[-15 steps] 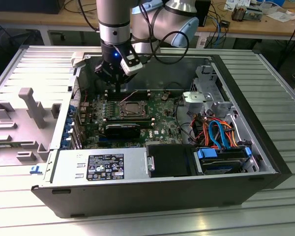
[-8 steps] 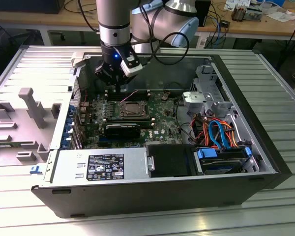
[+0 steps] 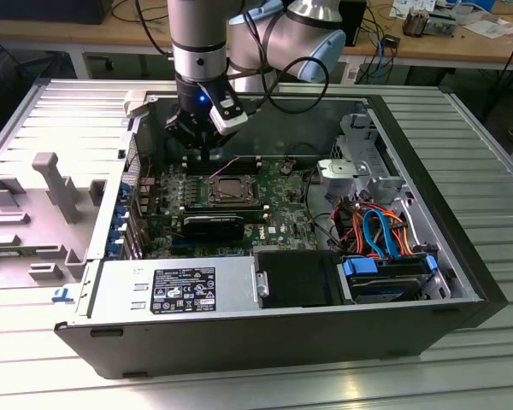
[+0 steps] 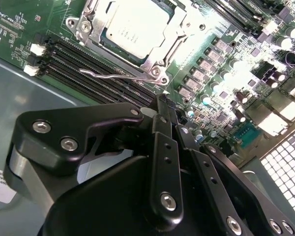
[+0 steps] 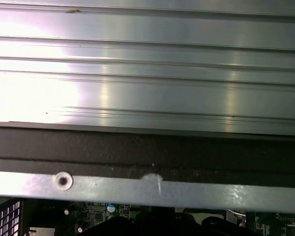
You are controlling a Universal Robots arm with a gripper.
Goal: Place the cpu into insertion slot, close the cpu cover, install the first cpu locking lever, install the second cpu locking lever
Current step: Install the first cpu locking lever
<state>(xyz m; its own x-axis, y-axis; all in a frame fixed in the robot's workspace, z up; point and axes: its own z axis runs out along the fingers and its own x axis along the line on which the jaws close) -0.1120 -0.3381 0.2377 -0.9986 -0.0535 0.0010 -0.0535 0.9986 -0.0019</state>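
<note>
Closest to us in the second wrist view, our gripper (image 4: 163, 105) has its fingers clenched on nothing beside the insertion slot (image 4: 132, 37), where the cpu (image 4: 132, 27) sits under the closed cpu cover (image 4: 160, 54), 1 locking lever (image 4: 113, 76) apparently still unlatched.

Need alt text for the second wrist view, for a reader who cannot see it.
The cpu sits in the insertion slot on the green motherboard, framed by the silvery cpu cover, with a thin wire locking lever sticking up from the socket's edge across the black memory slots. The black tool fills the foreground, its fingers together with nothing between them.
</note>
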